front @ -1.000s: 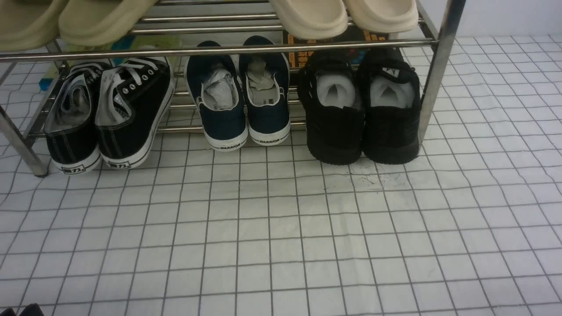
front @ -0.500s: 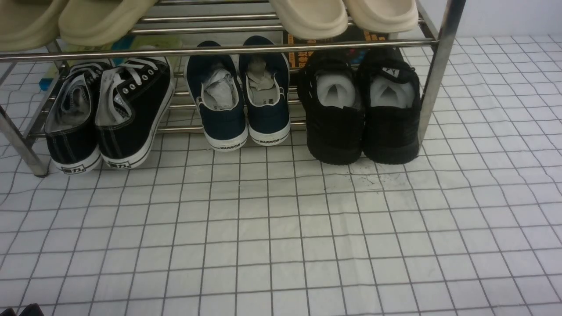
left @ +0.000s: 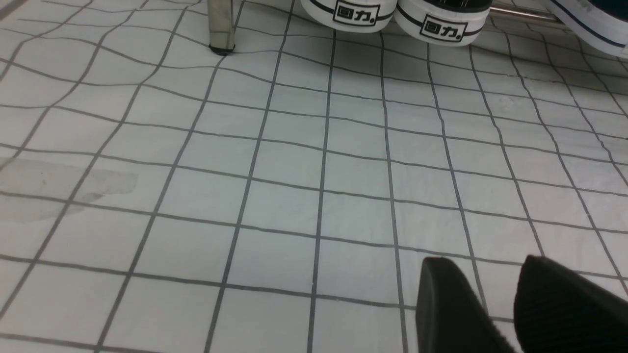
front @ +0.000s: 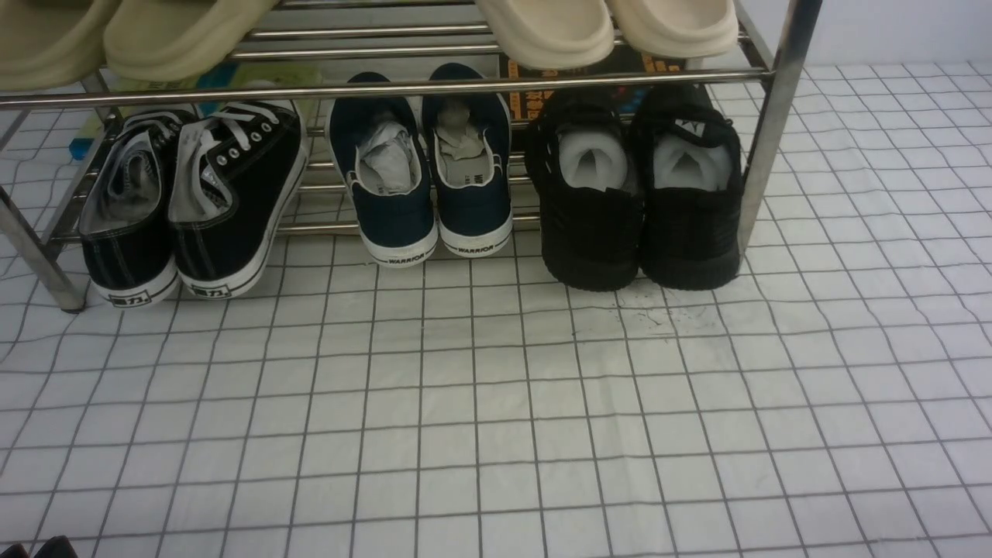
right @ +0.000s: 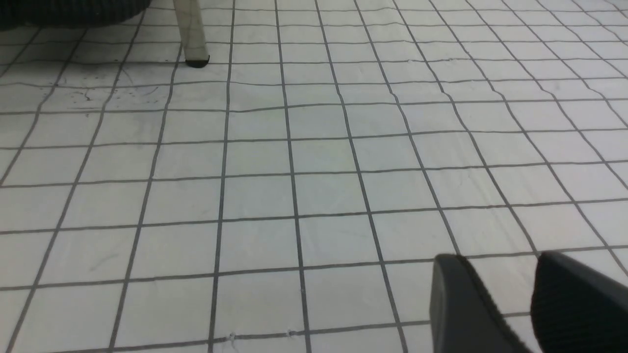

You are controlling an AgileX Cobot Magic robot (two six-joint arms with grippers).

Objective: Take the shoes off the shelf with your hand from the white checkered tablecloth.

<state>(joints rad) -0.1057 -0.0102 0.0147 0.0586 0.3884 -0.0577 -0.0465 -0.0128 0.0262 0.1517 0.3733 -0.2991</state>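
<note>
The all-black knit sneakers [front: 639,201] with white paper stuffing stand side by side at the right end of the chrome shelf's [front: 767,132] lowest tier, heels toward me. A strip of their ribbed sole shows in the right wrist view [right: 73,12], beside a shelf leg [right: 191,34]. The white checkered tablecloth [front: 496,403] lies in front. My left gripper [left: 485,267] is open and empty, low over the cloth, far from the shoes. My right gripper [right: 498,262] is open and empty over the cloth, short of the shelf leg. Only a dark tip of the left arm [front: 46,546] shows in the front view.
Black canvas white-soled sneakers [front: 194,201] sit at the shelf's left, also in the left wrist view [left: 387,12] beside a shelf leg [left: 221,24]. Navy WARRIOR slip-ons [front: 426,170] sit in the middle. Beige slippers [front: 604,27] rest on the tier above. A front rod [front: 387,87] crosses above the shoes.
</note>
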